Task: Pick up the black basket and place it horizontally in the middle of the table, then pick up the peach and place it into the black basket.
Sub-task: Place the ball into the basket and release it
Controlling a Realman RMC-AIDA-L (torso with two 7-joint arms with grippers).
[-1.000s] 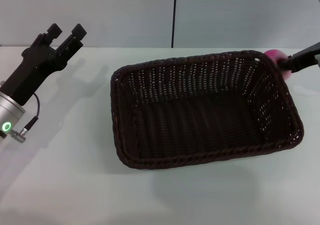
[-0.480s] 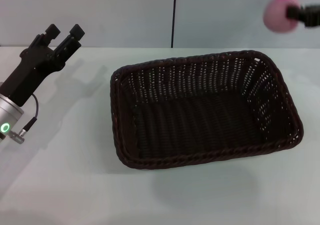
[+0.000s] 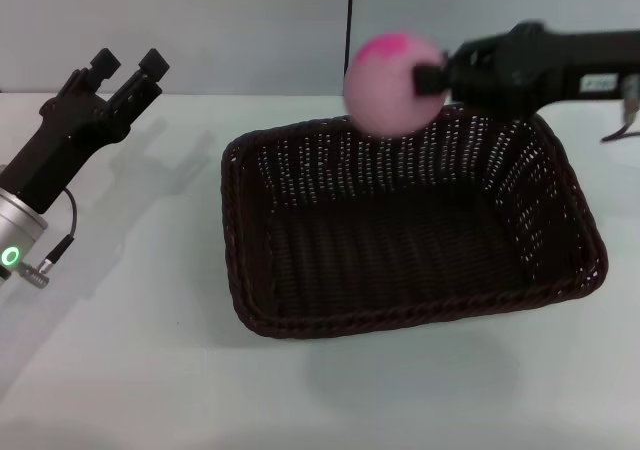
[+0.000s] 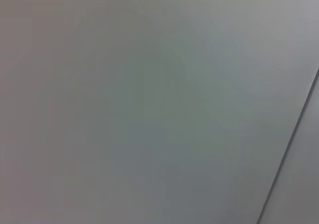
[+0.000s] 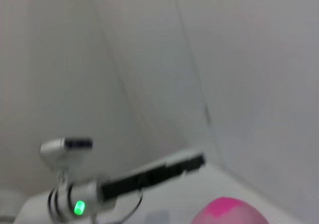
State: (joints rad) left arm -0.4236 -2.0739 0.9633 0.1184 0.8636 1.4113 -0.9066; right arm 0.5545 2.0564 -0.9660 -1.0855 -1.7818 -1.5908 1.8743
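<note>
Tabletop [image 3: 130, 370]: plain white, smooth & flat; carries the basket, w/ bare surface on all visible sides.
Black basket [image 3: 400, 315]: large rectangular wicker, dark brown-black, rounded corners, braided rim, openwork side walls, tight-woven floor. Sits flat on the tabletop about mid-scene, long side running left-right, slightly skewed. Nothing lies inside it.
Left hand [image 3: 122, 72]: black, blocky, two stubby fingers standing apart w/ nothing between them. Raised over the tabletop's left side, well apart from the basket. Silver wrist cuff below it shows a lit green ring; thin black cable loops beside the cuff.
Peach [image 3: 392, 83]: round, pale pink, ball-like, brighter magenta patch on top. Held in the air over the basket's far rim, not touching the wicker. In the right wrist view only its pink-magenta top shows [image 5: 229, 214].
Right hand [image 3: 432, 75]: black, reaching in from the right at about peach height, clamped on the peach's right side.
Right arm: dark casing w/ a small white label; writing too blurred to read.
Wall [image 3: 200, 30]: pale grey, flat, behind the tabletop, one thin dark vertical seam.
Left wrist view: only blank grey wall w/ a dark slanted seam.
</note>
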